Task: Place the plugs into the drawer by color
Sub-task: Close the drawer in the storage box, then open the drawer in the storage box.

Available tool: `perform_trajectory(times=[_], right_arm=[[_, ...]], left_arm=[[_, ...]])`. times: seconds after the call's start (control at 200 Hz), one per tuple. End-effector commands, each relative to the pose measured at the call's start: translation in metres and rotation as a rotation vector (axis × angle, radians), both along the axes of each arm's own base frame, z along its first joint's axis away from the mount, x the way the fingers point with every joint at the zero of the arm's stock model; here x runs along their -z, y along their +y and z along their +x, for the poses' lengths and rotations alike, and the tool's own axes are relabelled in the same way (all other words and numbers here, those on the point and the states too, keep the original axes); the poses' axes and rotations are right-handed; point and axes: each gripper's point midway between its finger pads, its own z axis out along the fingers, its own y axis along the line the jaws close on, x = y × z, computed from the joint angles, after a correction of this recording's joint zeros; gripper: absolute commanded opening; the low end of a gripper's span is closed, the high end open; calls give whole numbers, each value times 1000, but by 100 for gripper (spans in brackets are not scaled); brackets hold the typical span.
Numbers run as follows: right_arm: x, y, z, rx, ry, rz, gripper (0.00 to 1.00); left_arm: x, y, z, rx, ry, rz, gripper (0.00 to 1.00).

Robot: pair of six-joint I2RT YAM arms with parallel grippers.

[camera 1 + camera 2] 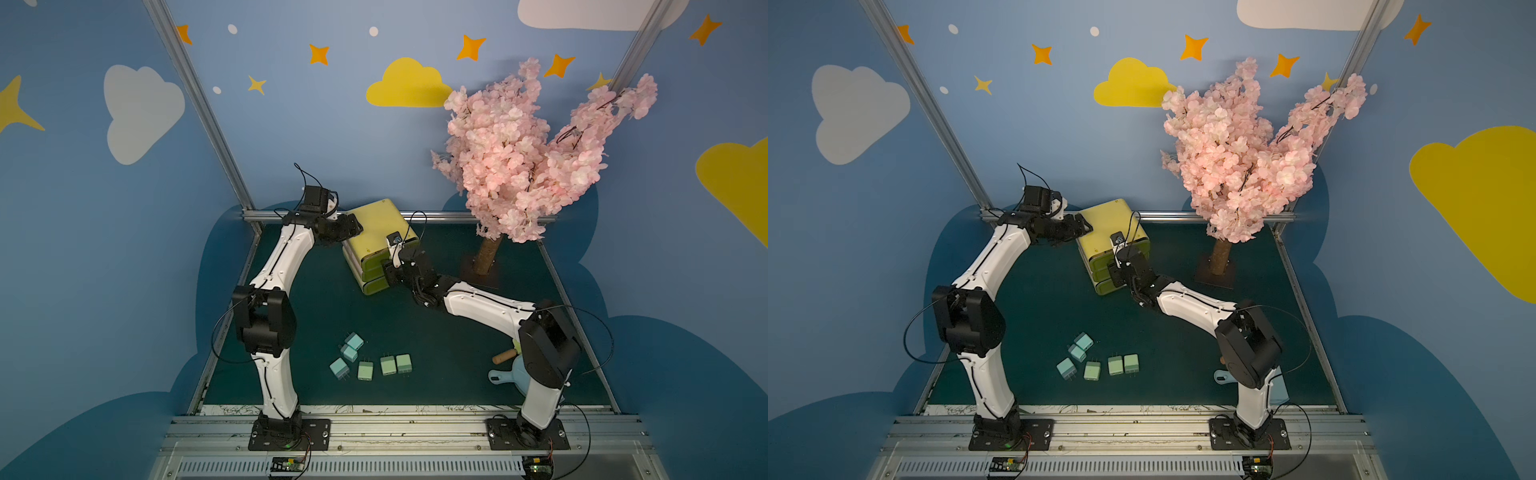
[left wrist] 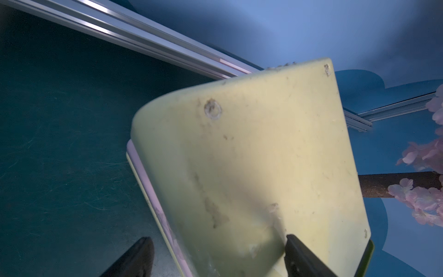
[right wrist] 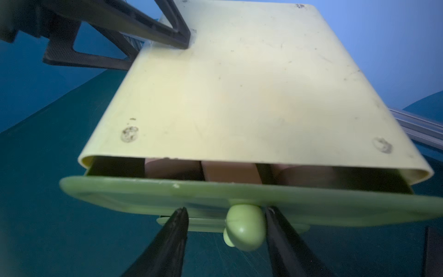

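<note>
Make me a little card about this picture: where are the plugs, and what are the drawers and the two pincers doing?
blue plugs: three, loose on the table
green plugs: three, in a row beside the blue ones
drawer chest: yellow-green, at the back of the table
top drawer: ajar, with pink shapes inside, probably pink plugs
right pincer: open, fingers either side of the top drawer's knob
left pincer: open, astride the chest's back corner

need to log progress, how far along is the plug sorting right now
Done: pink plugs appear to sit in the slightly open top drawer. In hand: right fingers straddle its knob, left fingers rest on the chest. Left: three blue plugs and three green plugs lie on the table.
</note>
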Motion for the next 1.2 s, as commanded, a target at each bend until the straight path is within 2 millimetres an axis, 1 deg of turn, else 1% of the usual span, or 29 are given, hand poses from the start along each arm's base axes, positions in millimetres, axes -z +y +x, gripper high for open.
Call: perform_trajectory(times=[0.0,0.135,0.28,0.34,0.385,0.421,0.481,0.551,0.606,0.621,0.666,0.736,0.836,0.911,0.956,0.986,0.996,1.061,1.151,1.196], right_arm=[[-11,18,2,-18,-37,74,55],[-6,22,5,-18,-37,84,55],[-7,21,3,-23,-43,101,55],[-11,18,-7,-35,-36,125,55],[-13,14,-21,-47,-25,146,55],[-10,8,-31,-42,-4,161,56],[0,-5,-47,-26,68,223,56],[13,-17,-59,-3,130,280,56],[24,-27,-67,20,194,348,56],[24,-27,-67,23,201,364,56],[32,-31,-69,34,247,416,56],[41,-34,-68,45,313,488,55],[52,-39,-62,74,410,588,55],[56,-42,-56,78,448,662,54],[57,-44,-50,82,463,712,53],[61,-45,-48,88,485,722,52],[56,-43,-45,77,478,748,52],[61,-42,-39,62,520,789,50],[56,-35,-32,-20,514,839,48],[53,-33,-26,-48,493,876,48]], left_arm=[[39,6,-15,-2,132,59,87],[35,6,-16,-4,124,58,87],[21,8,-16,-10,94,53,87],[12,10,-16,-23,78,40,87],[2,11,-14,-34,59,24,88],[-6,12,-14,-41,43,13,88],[-19,12,-12,-52,15,-11,89],[-31,11,-9,-62,-12,-39,89],[-35,9,-6,-64,-19,-51,89],[-35,9,-5,-66,-19,-53,89],[-35,7,-3,-66,-15,-66,89],[-33,3,2,-57,-4,-90,89],[-32,-2,7,-46,3,-116,88],[-31,-4,12,-44,-4,-127,88],[-31,-6,15,-40,-6,-136,86],[-30,-8,17,-36,-4,-143,84],[-29,-8,18,-34,-2,-146,83],[-26,-12,20,-21,8,-167,79],[-19,-13,22,-17,25,-175,72],[-17,-13,22,-20,29,-174,71]])
